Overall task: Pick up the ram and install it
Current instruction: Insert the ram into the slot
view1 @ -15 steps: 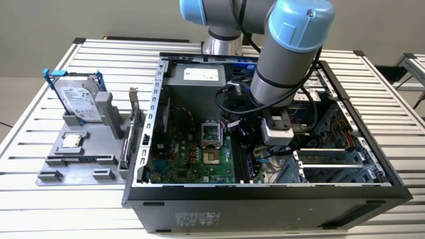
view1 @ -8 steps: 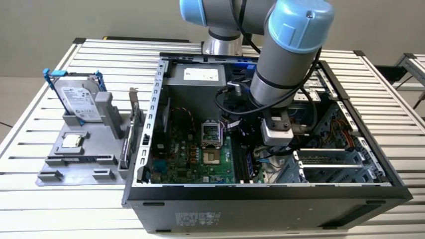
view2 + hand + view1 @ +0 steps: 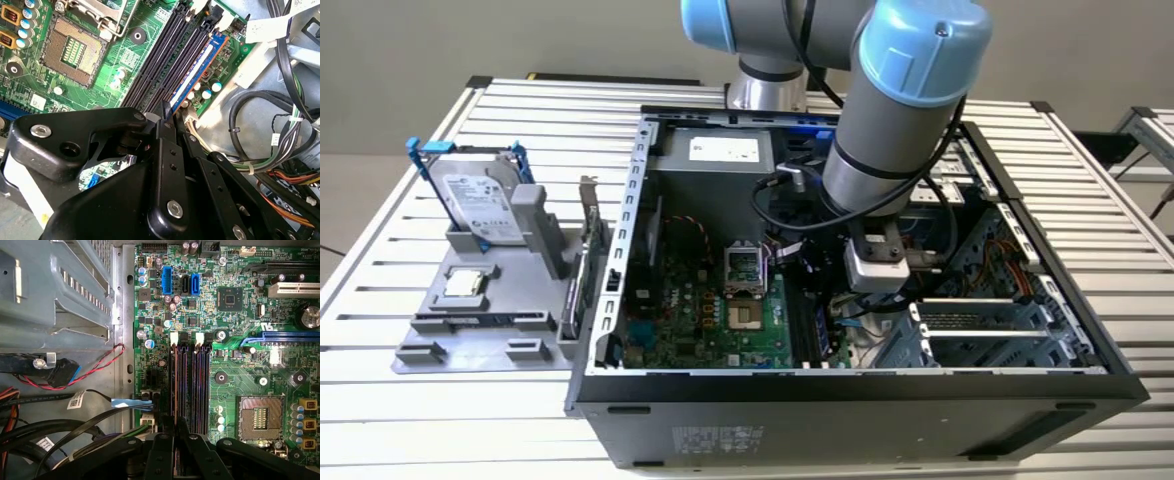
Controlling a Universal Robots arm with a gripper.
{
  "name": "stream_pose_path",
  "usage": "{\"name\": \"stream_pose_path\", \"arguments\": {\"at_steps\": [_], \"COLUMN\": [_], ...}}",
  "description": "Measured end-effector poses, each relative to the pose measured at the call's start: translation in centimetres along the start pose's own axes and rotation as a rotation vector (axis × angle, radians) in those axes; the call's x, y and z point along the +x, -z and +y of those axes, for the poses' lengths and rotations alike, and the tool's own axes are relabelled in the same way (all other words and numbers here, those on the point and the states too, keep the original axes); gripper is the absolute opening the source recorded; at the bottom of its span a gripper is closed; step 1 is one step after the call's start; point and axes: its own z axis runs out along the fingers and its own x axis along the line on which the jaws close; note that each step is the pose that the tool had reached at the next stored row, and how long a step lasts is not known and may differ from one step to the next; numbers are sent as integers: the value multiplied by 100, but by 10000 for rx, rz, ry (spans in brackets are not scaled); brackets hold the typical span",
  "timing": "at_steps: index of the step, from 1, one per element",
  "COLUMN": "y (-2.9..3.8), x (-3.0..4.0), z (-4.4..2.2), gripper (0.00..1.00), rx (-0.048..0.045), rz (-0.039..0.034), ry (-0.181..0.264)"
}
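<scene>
In the second wrist view the jaws are pressed together on the middle of the ram, the blue stick standing on edge in the outermost black memory slot. Its long axis runs along the slots, toward the white latches. To the left of the slots lies the empty processor socket on the green motherboard

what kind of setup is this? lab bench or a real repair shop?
Likely a lab test bench for robotic PC assembly: an open computer case lies on a slatted aluminium table, a grey parts fixture holds a hard drive, and the arm's gripper works over the ram.
</scene>
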Motion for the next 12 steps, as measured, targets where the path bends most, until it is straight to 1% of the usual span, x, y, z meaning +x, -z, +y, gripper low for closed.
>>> {"name": "stream_pose_path", "arguments": {"at_steps": [2, 3, 12], "y": [-1, -3, -1], "x": [0, 1, 0], "z": [-1, -2, 0], "gripper": [0, 100, 100], "rx": [6, 10, 1], "rz": [1, 1, 0], "ry": [0, 0, 0]}}
